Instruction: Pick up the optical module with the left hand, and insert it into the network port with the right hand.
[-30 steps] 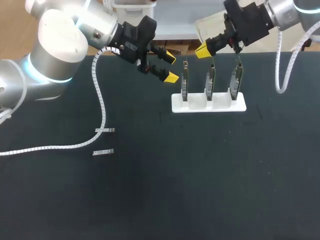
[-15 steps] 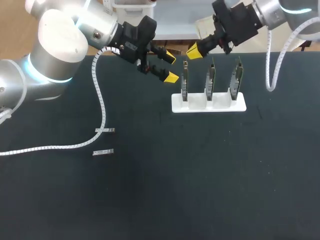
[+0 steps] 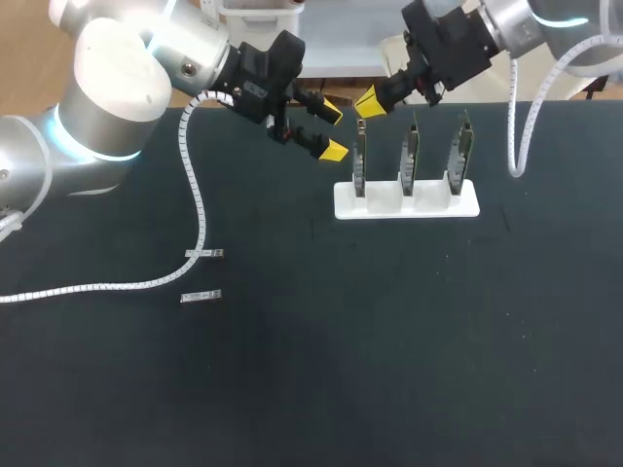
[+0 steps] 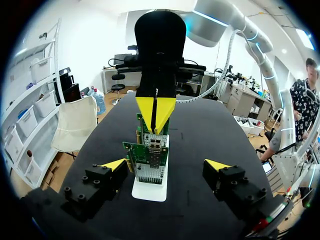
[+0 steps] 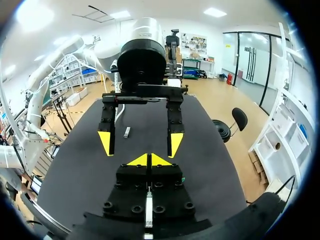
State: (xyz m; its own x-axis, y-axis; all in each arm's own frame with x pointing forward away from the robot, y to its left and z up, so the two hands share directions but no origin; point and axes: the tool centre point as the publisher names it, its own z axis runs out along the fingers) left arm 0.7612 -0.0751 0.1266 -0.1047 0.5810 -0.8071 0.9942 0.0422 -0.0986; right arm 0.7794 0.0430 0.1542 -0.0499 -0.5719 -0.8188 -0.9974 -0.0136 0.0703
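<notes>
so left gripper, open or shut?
Open. The left gripper has its yellow-tipped fingers well apart, nothing held between them, in head and left wrist views.

In the head view the left arm (image 3: 97, 107) ran off the left and far edges and the right arm (image 3: 545, 19) off the far right corner. Only one yellow tip of the right gripper (image 3: 368, 101) showed there. The two small silvery pieces (image 3: 201, 255) on the left of the table (image 3: 389, 341) were too small to make out. From the left wrist, the nearest card (image 4: 150, 162) on the white stand (image 4: 149, 191) hid most of the cards behind it, and the right gripper stood in front of their tops.
</notes>
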